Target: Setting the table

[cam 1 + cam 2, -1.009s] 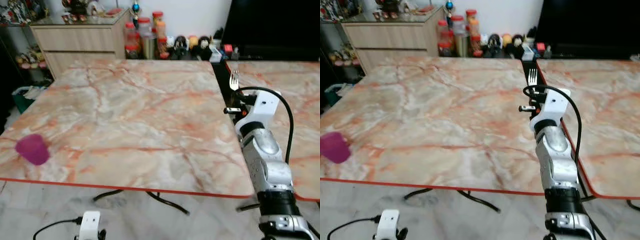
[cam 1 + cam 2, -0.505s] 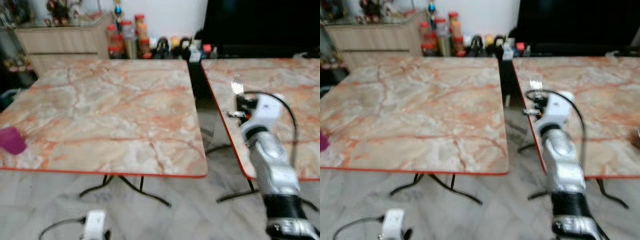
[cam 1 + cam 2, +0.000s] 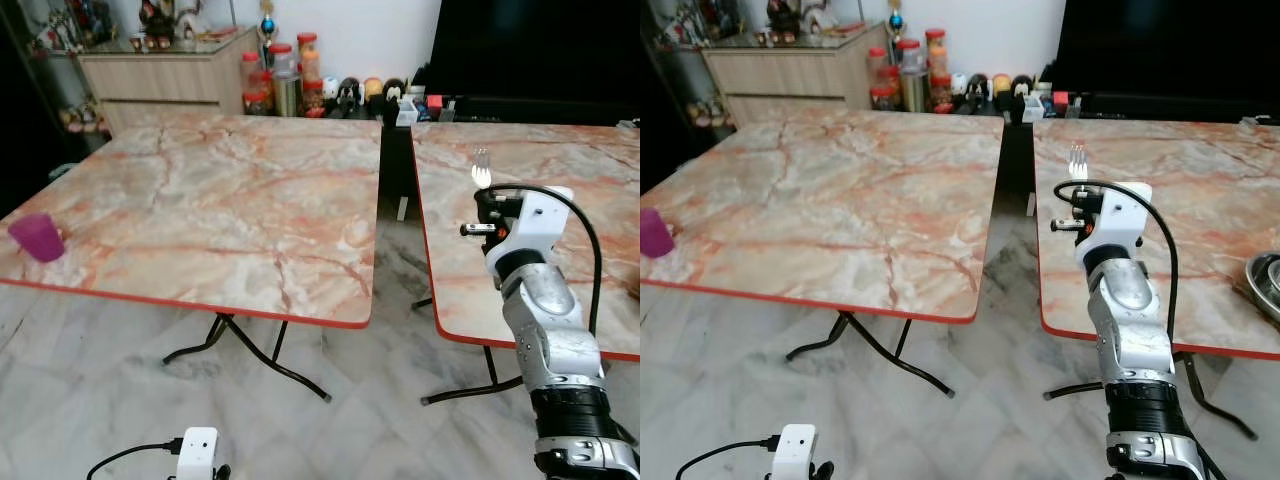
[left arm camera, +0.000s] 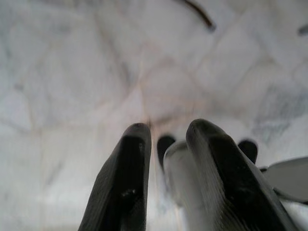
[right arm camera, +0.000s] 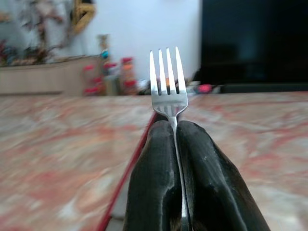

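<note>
My right gripper [image 5: 175, 129] is shut on a silver fork [image 5: 167, 82], held about level with its tines pointing forward. In the eye views the fork [image 3: 481, 168] is above the left edge of the right-hand marble table [image 3: 560, 190], with the right gripper [image 3: 484, 195] just behind the tines. A purple cup [image 3: 37, 238] sits near the front left corner of the left marble table [image 3: 220, 190]. My left gripper [image 4: 168, 132] hangs low over the floor, its two black fingers [image 4: 131, 159] a little apart with nothing between them.
A narrow gap [image 3: 395, 200] separates the two red-edged tables. A metal bowl [image 3: 1266, 282] lies at the right table's far right. Behind stand a wooden cabinet [image 3: 170, 85], several jars [image 3: 285, 80] and a black screen [image 3: 540, 45]. Folding table legs [image 3: 250, 345] cross the tiled floor.
The whole picture has shifted: the camera has moved, bringing more of the right table and the gap into view. The fork stays held about level in my right gripper.
</note>
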Controlling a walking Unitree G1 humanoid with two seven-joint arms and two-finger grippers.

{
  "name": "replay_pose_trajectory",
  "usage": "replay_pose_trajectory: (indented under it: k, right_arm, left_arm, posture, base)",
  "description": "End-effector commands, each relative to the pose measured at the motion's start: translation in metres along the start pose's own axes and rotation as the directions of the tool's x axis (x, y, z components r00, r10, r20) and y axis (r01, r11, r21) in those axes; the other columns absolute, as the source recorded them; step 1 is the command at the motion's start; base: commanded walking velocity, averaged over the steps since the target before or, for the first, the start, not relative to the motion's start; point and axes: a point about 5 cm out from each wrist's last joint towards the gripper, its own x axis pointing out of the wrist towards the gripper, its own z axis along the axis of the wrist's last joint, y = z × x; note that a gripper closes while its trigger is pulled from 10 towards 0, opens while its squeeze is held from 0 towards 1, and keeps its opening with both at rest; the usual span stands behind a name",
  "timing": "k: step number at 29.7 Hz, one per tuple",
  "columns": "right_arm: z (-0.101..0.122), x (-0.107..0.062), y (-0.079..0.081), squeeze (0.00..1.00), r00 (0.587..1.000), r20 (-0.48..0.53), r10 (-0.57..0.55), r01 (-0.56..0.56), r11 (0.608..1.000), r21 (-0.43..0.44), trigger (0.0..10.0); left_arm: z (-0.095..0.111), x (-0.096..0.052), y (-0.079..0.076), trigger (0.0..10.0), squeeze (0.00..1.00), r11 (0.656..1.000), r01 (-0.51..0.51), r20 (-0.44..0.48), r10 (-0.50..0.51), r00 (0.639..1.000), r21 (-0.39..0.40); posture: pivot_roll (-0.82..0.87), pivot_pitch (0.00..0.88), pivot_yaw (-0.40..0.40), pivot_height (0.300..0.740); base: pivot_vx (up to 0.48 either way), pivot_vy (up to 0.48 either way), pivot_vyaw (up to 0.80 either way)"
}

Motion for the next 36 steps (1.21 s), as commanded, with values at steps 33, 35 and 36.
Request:
replay_pose_trajectory:
  k: [33, 35, 36]
  right_arm:
    - [0.0077, 0.0027, 0.0076, 0.0, 0.999, 0.026, 0.018, -0.019, 0.999, 0.031, 10.0]
    - [0.008, 0.0028, 0.0074, 0.0, 1.0, 0.027, 0.016, -0.017, 0.999, 0.029, 10.0]
    - [0.008, 0.0029, 0.0074, 0.0, 1.0, 0.026, 0.016, -0.017, 0.999, 0.028, 10.0]
  left_arm:
    - [-0.0007, -0.0003, -0.0015, 10.0, 0.0, 1.0, 0.005, 0.008, -0.004, 1.0, -0.024]
    - [-0.0007, -0.0002, -0.0015, 10.0, 0.0, 1.0, 0.004, 0.008, -0.004, 1.0, -0.024]
    - [-0.0006, -0.0002, -0.0015, 10.0, 0.0, 1.0, 0.005, 0.008, -0.004, 1.0, -0.024]
  posture:
    - [0.0, 0.0, -0.01, 0.736]
    - [0.0, 0.0, -0.009, 0.736]
    - [0.0, 0.0, -0.009, 0.736]
  base:
    - [0.0, -0.179, 0.0]
    - [0.264, 0.0, 0.0]
    - [0.3, 0.0, 0.0]
